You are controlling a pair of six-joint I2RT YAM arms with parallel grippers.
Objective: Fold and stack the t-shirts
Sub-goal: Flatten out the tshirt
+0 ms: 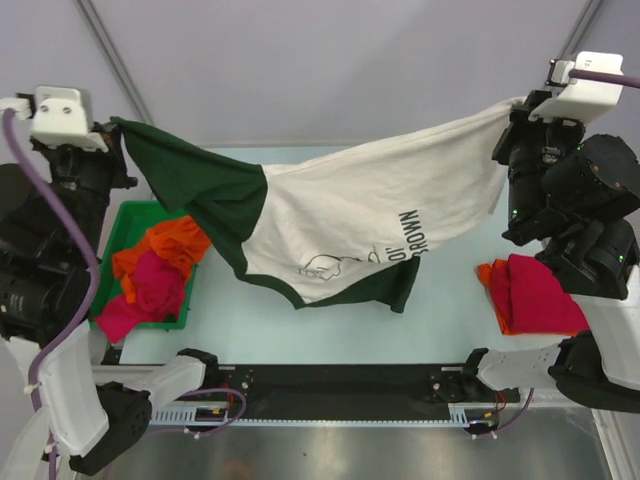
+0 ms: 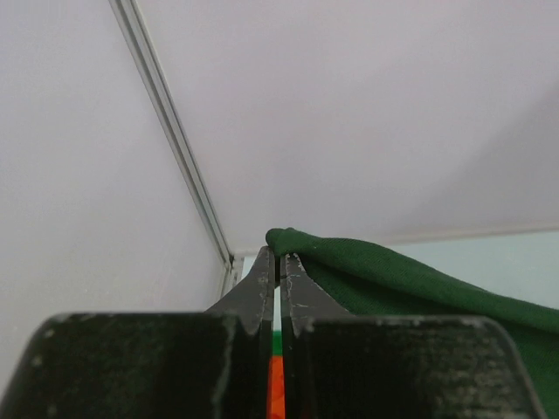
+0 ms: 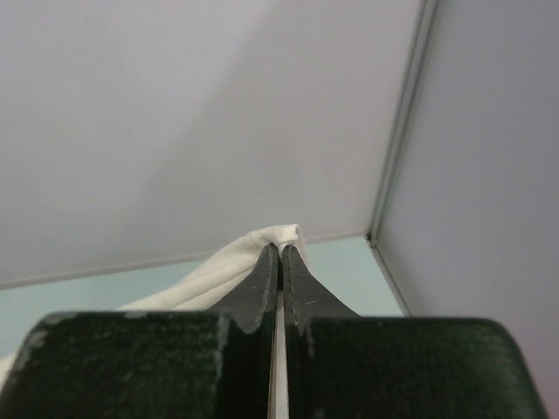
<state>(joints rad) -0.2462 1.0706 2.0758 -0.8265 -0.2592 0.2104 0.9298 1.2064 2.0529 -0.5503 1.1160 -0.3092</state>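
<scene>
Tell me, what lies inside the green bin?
Crumpled orange t-shirt and magenta-pink t-shirt fill the green bin. Its floor, and anything beneath them, is covered.

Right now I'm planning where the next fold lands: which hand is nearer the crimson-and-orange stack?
Right. The right hand pinches the cream shirt by a corner, raised beyond that stack; the left hand grips its green sleeve on the opposite side, beside the green bin.

cream t-shirt [image 1: 400,190] print: partial "OWN", "OL'"; rest unreadable
</scene>
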